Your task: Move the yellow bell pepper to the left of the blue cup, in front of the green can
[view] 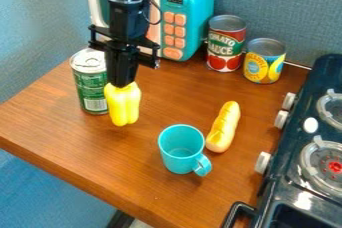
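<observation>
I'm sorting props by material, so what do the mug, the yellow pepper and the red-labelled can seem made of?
Turquoise mug: smooth, probably plastic, given its even colour. Yellow bell pepper: likely glossy moulded plastic, with pale highlights on its lobes. Red-labelled can: seemingly metal, with a grey, slightly shiny lid and rim.

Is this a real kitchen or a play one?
Probably a play kitchen: there's a small teal microwave with orange buttons, a little dark stove with knobs, and a yellow toy pepper under the robot's gripper.
</observation>
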`<state>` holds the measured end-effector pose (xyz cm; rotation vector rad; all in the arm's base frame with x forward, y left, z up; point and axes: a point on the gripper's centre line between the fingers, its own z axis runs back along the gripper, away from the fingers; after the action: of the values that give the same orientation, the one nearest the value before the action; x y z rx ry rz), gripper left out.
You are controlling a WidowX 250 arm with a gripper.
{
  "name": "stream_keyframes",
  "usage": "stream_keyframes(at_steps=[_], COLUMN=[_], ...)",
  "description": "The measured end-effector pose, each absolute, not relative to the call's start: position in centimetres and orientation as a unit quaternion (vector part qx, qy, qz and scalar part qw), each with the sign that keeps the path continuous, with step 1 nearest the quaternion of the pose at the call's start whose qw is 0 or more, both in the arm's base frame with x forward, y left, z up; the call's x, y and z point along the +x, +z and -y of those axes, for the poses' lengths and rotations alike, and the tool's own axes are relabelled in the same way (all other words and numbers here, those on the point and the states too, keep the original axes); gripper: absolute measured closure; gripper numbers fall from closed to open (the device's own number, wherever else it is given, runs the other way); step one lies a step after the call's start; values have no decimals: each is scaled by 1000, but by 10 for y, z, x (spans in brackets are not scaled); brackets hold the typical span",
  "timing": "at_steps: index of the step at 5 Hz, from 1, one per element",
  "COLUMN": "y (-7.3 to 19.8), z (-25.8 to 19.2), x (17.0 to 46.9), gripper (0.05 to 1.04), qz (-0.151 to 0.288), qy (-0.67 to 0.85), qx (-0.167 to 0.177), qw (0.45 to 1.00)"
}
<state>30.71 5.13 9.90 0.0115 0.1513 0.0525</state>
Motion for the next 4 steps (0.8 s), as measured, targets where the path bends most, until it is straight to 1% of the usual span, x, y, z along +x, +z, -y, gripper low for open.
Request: stream_keyframes(at_steps=[1, 2, 3, 4], y=[83, 76, 73, 72], z=[-50, -49, -48, -51], x=[299, 293, 291, 285], gripper=[977, 977, 951, 749], qz=[-100, -109, -102, -102], qy=[20, 9, 2, 7], qx=[-3, -8, -8, -17], qw=[995, 994, 995, 995])
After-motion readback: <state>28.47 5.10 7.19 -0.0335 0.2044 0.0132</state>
